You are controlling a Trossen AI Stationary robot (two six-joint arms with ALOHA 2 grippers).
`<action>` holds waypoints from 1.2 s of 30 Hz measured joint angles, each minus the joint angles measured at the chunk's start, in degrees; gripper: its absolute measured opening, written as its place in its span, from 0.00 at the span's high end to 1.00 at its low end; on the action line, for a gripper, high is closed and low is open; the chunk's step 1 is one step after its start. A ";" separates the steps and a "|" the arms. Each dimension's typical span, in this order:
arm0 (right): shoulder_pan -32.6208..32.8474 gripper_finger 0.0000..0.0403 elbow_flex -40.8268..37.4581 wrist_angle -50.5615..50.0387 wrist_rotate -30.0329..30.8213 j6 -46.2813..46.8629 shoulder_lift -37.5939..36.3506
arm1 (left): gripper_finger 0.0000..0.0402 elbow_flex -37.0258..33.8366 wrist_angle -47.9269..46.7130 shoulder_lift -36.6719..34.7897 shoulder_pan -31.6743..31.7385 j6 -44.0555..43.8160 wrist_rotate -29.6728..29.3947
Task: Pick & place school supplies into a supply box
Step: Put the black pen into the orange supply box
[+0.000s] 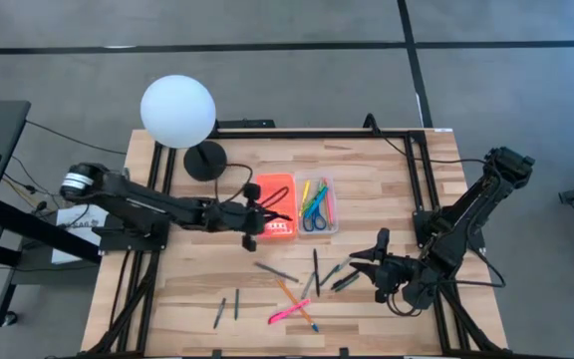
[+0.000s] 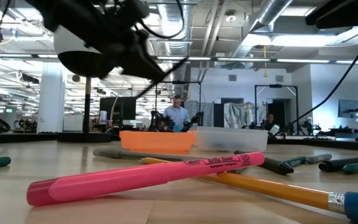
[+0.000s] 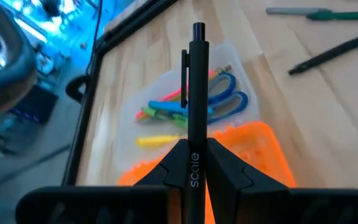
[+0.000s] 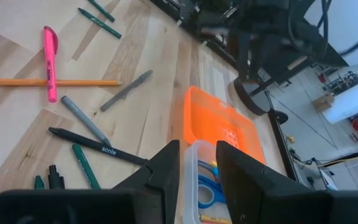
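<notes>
your left gripper (image 3: pixel 194 163) pinches a black pen (image 3: pixel 196 93) over the orange lid (image 1: pixel 276 207); right gripper (image 1: pixel 375 261), fingers parted and empty, waits by the table's right edge.

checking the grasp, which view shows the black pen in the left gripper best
The left wrist view: the black pen stands shut between the left gripper fingers over the supply box. The high view shows it tiny; the others don't show it as clearly.

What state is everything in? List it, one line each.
Left gripper: shut on the black pen, above the orange lid.
Right gripper: open, empty.
Box: open, lid lying flat beside the tray.
Scissors: lying in the tray.
Pink highlighter: loose on the table.
</notes>
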 joint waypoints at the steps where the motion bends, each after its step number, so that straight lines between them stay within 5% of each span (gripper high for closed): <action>1: 0.00 0.75 0.00 0.00 0.02 -0.02 0.00 | 0.93 0.03 2.69 1.63 0.57 1.27 0.17; 8: 0.00 0.75 0.00 -0.24 0.00 -0.08 0.00 | 0.93 8.90 7.08 13.63 4.57 5.68 3.26; 19: 0.00 0.75 0.00 -0.60 -0.07 0.27 0.00 | 0.93 36.09 -18.39 27.26 12.62 -31.43 6.48; 23: 0.00 0.75 0.00 -1.18 -0.15 0.92 0.00 | 0.93 41.75 -20.93 32.45 14.73 -43.55 9.54; 29: 0.11 0.75 0.00 -1.85 -0.20 1.45 0.00 | 0.93 47.59 -22.65 39.75 16.21 -48.08 16.33; 36: 0.11 0.75 0.00 -4.31 -0.20 3.69 0.00 | 0.93 48.70 -23.08 40.89 16.40 -49.29 14.58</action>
